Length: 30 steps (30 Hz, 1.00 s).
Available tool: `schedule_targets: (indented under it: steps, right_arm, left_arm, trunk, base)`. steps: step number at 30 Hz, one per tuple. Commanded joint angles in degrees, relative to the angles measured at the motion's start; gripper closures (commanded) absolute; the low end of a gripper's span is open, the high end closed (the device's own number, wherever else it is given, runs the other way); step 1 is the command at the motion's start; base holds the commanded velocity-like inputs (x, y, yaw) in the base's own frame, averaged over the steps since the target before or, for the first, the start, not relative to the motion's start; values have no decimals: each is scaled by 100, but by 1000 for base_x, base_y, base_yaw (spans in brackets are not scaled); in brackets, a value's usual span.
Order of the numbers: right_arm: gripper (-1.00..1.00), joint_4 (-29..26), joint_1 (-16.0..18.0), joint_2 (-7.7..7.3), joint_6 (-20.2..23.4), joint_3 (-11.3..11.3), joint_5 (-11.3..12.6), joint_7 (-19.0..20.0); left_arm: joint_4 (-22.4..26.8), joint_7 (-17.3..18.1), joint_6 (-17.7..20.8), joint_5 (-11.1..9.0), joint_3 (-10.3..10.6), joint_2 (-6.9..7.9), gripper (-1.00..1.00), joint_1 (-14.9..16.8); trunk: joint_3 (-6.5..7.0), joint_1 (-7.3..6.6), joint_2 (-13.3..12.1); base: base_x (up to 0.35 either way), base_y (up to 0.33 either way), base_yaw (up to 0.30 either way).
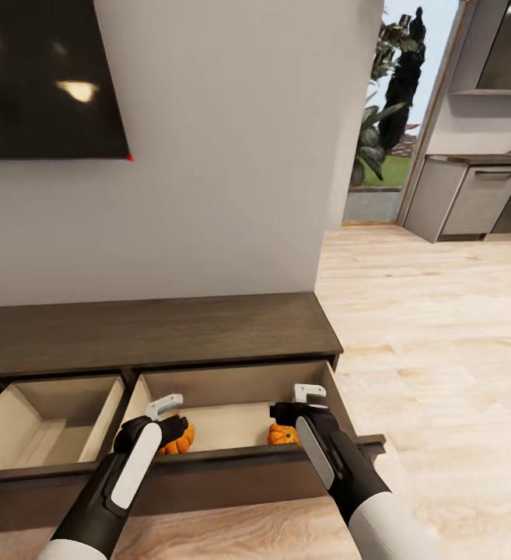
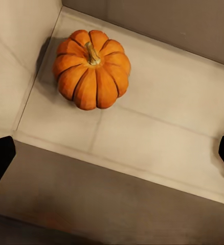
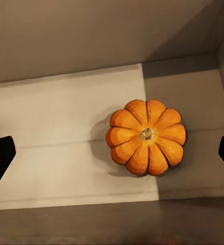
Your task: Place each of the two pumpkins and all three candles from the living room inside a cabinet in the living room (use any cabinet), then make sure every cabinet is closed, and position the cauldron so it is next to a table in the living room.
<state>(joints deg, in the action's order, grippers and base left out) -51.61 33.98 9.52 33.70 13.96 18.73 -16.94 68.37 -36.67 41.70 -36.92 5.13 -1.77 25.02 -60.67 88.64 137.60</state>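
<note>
Below each open end effector [image 1: 179,421], pumpkin [image 1: 179,440].

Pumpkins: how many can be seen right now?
2. Both lie in the open right-hand drawer of the cabinet: one pumpkin near its left wall, the other pumpkin near its right wall. The arms partly cover them.

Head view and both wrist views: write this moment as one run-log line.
cabinet: two drawers open | pumpkins: left pumpkin, right pumpkin, both in right drawer | left gripper: open | right gripper: open
</note>
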Motion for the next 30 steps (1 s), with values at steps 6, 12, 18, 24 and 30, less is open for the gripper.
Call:
schedule_targets:
  steps: [6, 12, 18, 24, 30]
  right_arm:
    - [-100, -4, 3, -3, 13, 18, 61, -55]
    - [-100, 0, 3, -3, 13, 19, 61, -55]
    - [-100, 2, 3, -3, 13, 19, 61, -55]
    - [-100, 2, 3, -3, 13, 19, 61, -55]
    - [-100, -4, 3, -3, 13, 16, 61, -47]
  left_arm:
    - [10, -59, 5, -61, 9, 1, -100, 3]
    - [49, -59, 5, -57, 14, 1, -100, 3]
    - [70, -59, 5, -52, 13, 1, -100, 3]
    - [71, -59, 5, -52, 24, -2, -100, 3]
    - [69, -59, 4, -49, 47, -7, -100, 3]
  trunk:
    - [103, -137, -240]
    - [103, -137, -240]
    - [49, -71, -119]
    - [-59, 61, 121]
    - [-94, 105, 202]
  base:
    - [-315, 0, 0]
    - [-321, 0, 0]
    - [-308, 0, 0]
    - [-159, 0, 0]
    - [-14, 0, 0]
